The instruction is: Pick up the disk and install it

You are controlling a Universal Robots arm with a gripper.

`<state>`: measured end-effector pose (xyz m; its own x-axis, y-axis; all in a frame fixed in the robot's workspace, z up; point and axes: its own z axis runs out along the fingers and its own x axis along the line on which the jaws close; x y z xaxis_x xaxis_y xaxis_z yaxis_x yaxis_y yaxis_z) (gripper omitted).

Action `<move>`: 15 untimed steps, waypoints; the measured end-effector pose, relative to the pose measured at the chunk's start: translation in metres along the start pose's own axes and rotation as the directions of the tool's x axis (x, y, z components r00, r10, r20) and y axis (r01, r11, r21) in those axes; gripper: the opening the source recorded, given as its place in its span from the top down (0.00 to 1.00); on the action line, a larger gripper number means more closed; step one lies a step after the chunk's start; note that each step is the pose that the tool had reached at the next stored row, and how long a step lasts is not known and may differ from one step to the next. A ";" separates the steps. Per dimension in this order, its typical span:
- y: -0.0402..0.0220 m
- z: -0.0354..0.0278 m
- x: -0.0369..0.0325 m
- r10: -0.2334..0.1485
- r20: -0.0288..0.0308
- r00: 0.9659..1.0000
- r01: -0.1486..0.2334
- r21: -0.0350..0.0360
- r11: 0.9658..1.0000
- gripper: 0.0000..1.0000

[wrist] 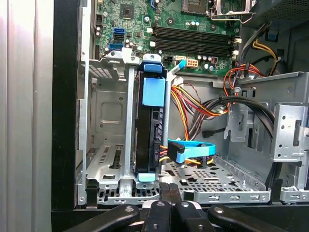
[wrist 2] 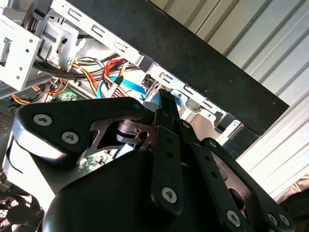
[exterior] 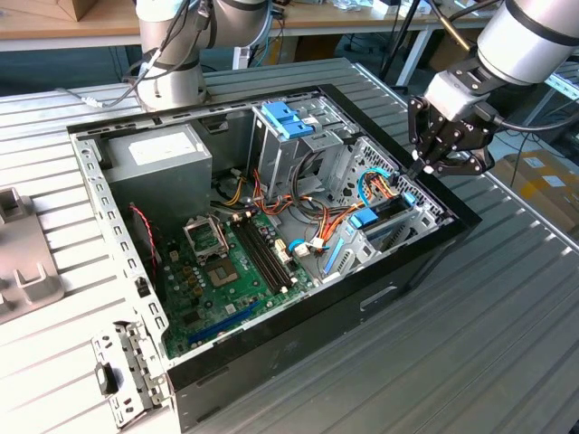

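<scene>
The gripper [exterior: 425,168] hangs over the open computer case [exterior: 298,307], at about 3 o'clock of the case in the exterior view, just above the metal drive cage [exterior: 398,203] by the black side wall. In the first wrist view its fingers [wrist: 170,193] lie pressed together with nothing between them, so it is clenched and empty.

The disk [wrist: 150,130] stands on edge in the drive cage [wrist: 116,125], its blue end tab up by the motherboard [wrist: 188,24] and its lower blue tab at the cage's perforated floor, just beside the fingertips but apart from them. In the exterior view the disk [exterior: 384,215] shows as a dark slab with blue parts deep in the cage, at about 8 o'clock of the gripper.

Crowding that spot: a flat blue data cable [wrist: 190,150] loops just beside the disk, and a bundle of red, yellow and orange power wires [wrist: 198,104] runs across the cage floor towards the motherboard. Black cables [wrist: 251,104] drape over a second metal bracket. In the exterior view, a paler blue latch [exterior: 288,117] tops the optical bay at 12 o'clock of the case, and the grey power supply box [exterior: 158,163] sits at 10 o'clock, well apart from the gripper
</scene>
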<state>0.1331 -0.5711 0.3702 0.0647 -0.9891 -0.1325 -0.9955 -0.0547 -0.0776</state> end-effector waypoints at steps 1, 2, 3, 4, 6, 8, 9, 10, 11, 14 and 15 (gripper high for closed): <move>0.0000 0.0000 0.0000 0.000 0.000 1.000 0.000 0.000 1.000 0.89; 0.0000 0.0000 0.0000 0.000 0.000 1.000 0.000 0.000 1.000 0.83; 0.0000 0.0000 0.0000 0.000 0.000 1.000 0.000 0.000 1.000 0.76; 0.0000 0.0000 0.0000 0.000 0.000 1.000 0.000 0.000 1.000 0.70; -0.0001 0.0000 0.0000 0.000 0.000 1.000 0.000 0.000 1.000 0.64; -0.0001 0.0000 0.0000 0.000 0.000 1.000 0.000 0.000 1.000 0.58; 0.0000 0.0000 0.0000 0.000 0.000 1.000 0.000 0.000 1.000 0.58; 0.0008 0.0000 0.0000 0.000 0.000 1.000 0.000 0.000 1.000 0.58; 0.0022 -0.0001 -0.0002 0.000 0.000 1.000 0.000 0.000 1.000 0.58; 0.0088 -0.0003 -0.0037 0.000 0.000 1.000 0.000 0.000 1.000 0.58; 0.0124 -0.0007 -0.0061 0.000 0.000 1.000 0.000 0.001 1.000 0.58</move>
<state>0.1204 -0.5659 0.3707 0.0648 -0.9891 -0.1320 -0.9954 -0.0548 -0.0785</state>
